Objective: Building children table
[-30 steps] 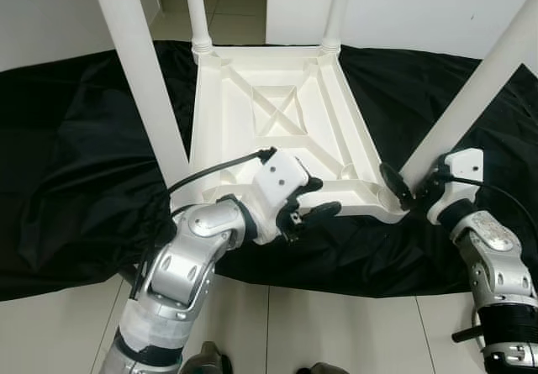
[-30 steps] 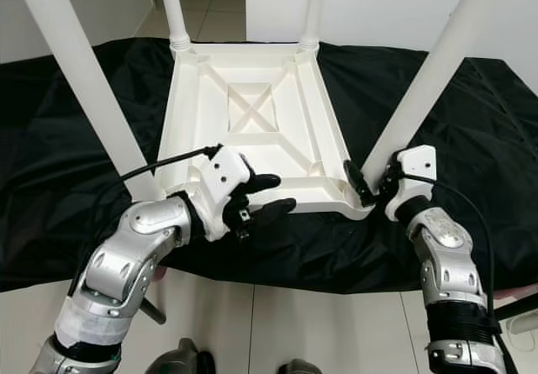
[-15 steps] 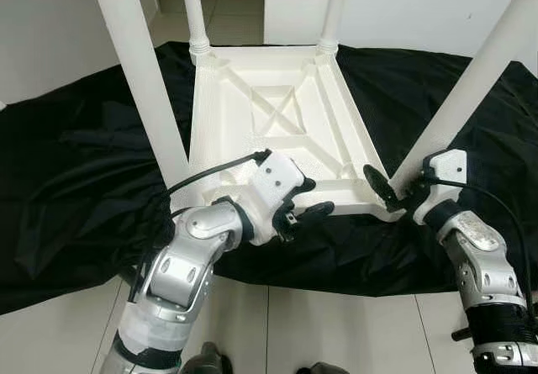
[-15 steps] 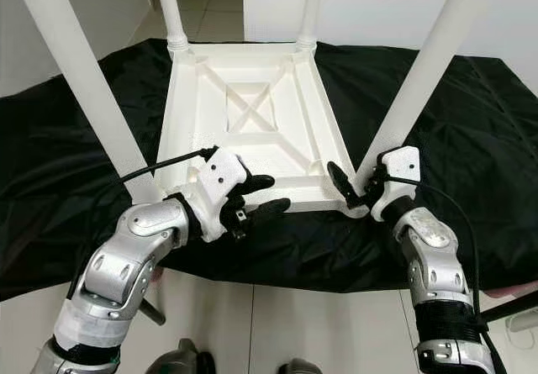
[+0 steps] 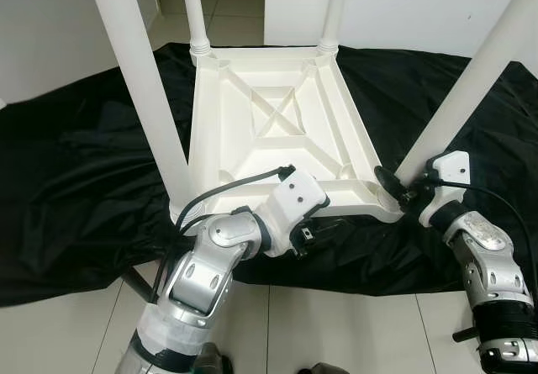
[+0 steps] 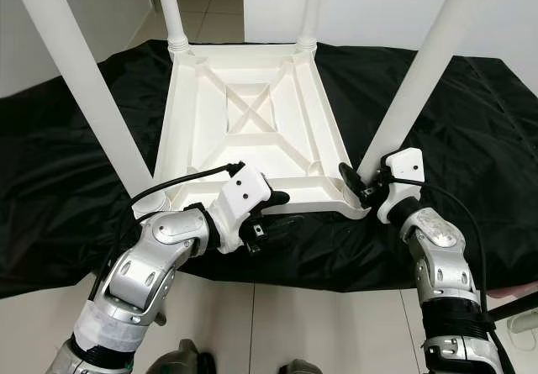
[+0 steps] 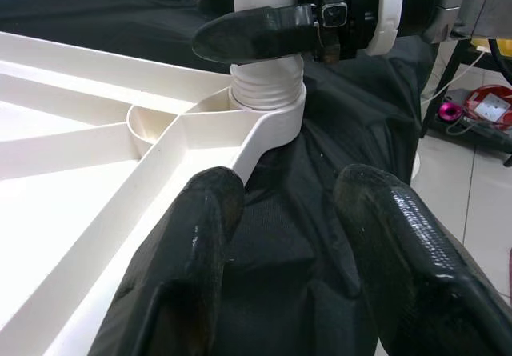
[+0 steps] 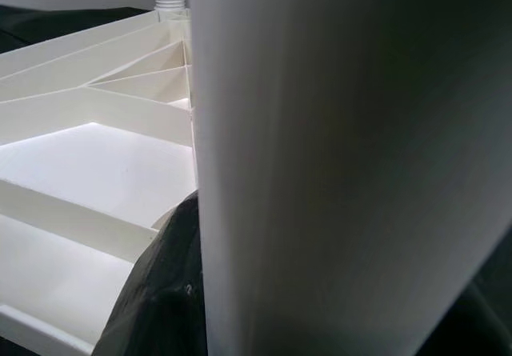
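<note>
The white children's table (image 5: 277, 105) lies upside down on a black cloth (image 5: 76, 181), with its four legs standing up. My left gripper (image 5: 329, 218) is open at the table's near rim; in the left wrist view its fingers (image 7: 200, 236) straddle the rim edge and the cloth beside it. My right gripper (image 5: 403, 185) is shut on the near right leg (image 5: 479, 71) just above its socket. One of its black fingers (image 7: 256, 32) crosses the leg's base. In the right wrist view that leg (image 8: 344, 156) stands close up.
The near left leg (image 5: 143, 80) rises beside my left arm. Two far legs (image 5: 193, 8) stand by a white wall (image 5: 403, 4) and a doorway. White floor tiles (image 5: 336, 332) run along the cloth's near edge. A red object (image 7: 480, 108) lies on the floor to the right.
My left gripper has slid to the right along the table's near rim and sits lower. My right gripper stays at the near right leg.
</note>
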### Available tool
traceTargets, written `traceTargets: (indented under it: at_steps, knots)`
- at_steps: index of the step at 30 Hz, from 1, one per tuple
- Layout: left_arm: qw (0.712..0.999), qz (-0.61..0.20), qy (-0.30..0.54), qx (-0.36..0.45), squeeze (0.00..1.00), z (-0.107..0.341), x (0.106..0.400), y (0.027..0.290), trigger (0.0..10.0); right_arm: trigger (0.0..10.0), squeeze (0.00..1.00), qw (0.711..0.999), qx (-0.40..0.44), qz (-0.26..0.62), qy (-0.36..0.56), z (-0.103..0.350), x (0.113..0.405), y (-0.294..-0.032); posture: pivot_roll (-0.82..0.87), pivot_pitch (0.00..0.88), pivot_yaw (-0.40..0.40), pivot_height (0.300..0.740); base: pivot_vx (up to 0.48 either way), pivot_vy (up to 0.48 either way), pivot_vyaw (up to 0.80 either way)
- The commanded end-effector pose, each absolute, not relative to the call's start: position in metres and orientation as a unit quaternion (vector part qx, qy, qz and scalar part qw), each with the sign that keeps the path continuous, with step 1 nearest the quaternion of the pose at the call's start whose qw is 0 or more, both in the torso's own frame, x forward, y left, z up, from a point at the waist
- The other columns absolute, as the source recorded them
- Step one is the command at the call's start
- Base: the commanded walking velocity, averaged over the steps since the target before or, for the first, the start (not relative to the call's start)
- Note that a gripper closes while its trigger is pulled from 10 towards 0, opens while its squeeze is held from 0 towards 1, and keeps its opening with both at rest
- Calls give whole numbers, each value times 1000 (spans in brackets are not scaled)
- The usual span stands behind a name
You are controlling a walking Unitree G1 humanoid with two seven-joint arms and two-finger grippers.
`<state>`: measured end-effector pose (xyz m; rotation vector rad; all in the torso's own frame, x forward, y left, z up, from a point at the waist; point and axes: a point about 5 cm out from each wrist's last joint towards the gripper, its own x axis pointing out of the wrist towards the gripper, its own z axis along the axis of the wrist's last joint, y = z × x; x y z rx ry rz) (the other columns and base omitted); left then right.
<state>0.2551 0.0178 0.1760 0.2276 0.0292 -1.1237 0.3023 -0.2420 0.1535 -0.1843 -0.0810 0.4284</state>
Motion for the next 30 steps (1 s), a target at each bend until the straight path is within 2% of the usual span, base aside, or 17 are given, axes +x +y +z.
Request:
traceTargets:
  at_steps: [1, 5, 6, 8, 10, 12, 14, 15, 16, 17, 20, 28, 29, 30]
  knots:
    - [890, -440, 2, 119, 0, 176, 267, 21, 10000, 0, 0, 972, -91, 213, -24, 146, 301, -243, -5, 6, 3, 740, 0, 0, 0]
    - [891, -437, -4, 124, 0, 178, 270, 21, 10000, 0, 0, 975, -85, 203, -19, 144, 302, -237, -6, 5, 2, 740, 0, 0, 0]
    - [893, -433, -4, 123, 0, 179, 272, 22, 10000, 10000, 0, 982, -73, 174, -15, 143, 305, -232, -8, 4, 2, 740, 0, 0, 0]
    - [894, -430, -4, 123, 0, 179, 273, 22, 10000, 10000, 0, 986, -65, 154, -11, 143, 308, -229, -8, 4, 2, 740, 0, 0, 0]
    - [897, -426, -3, 118, 0, 179, 275, 23, 10000, 10000, 0, 989, -56, 136, -20, 144, 308, -204, -15, 1, 4, 740, 0, 0, 0]
    - [898, -425, -3, 117, 0, 179, 275, 23, 10000, 10000, 0, 988, -57, 141, -27, 145, 307, -195, -15, 1, 4, 740, 0, 0, 0]
    - [902, -415, -1, 116, 0, 178, 277, 22, 10000, 10000, 0, 995, -35, 88, -23, 143, 308, -178, -17, 0, 3, 740, 0, 0, 0]
    - [902, -415, -1, 116, 0, 178, 277, 22, 10000, 10000, 0, 995, -35, 88, -23, 143, 308, -178, -17, 0, 3, 740, 0, 0, 0]
    - [905, -409, 0, 115, 0, 178, 279, 23, 10000, 10000, 0, 999, -22, 37, -19, 143, 309, -175, -17, 0, 3, 740, 0, 0, 0]
    - [905, -409, 0, 115, 0, 178, 279, 23, 10000, 10000, 0, 999, -22, 37, -19, 143, 309, -175, -17, 0, 3, 740, 0, 0, 0]
    - [914, -389, 6, 114, 0, 177, 285, 28, 10000, 10000, 0, 996, -4, -84, -22, 143, 305, -169, -19, 0, -1, 740, 0, 0, 0]
    - [926, -359, 6, 115, 0, 178, 295, 38, 10000, 10000, 0, 996, 14, -85, -16, 145, 300, -151, -18, 0, -7, 740, 0, 0, 0]
    - [928, -353, 7, 116, 0, 179, 297, 40, 10000, 10000, 1000, 996, 14, -84, -23, 147, 300, -151, -18, 0, -7, 740, 0, 0, 0]
    - [928, -353, 7, 116, 0, 179, 297, 40, 10000, 10000, 1000, 996, 14, -84, -23, 147, 300, -151, -18, 0, -7, 740, 0, 0, 0]
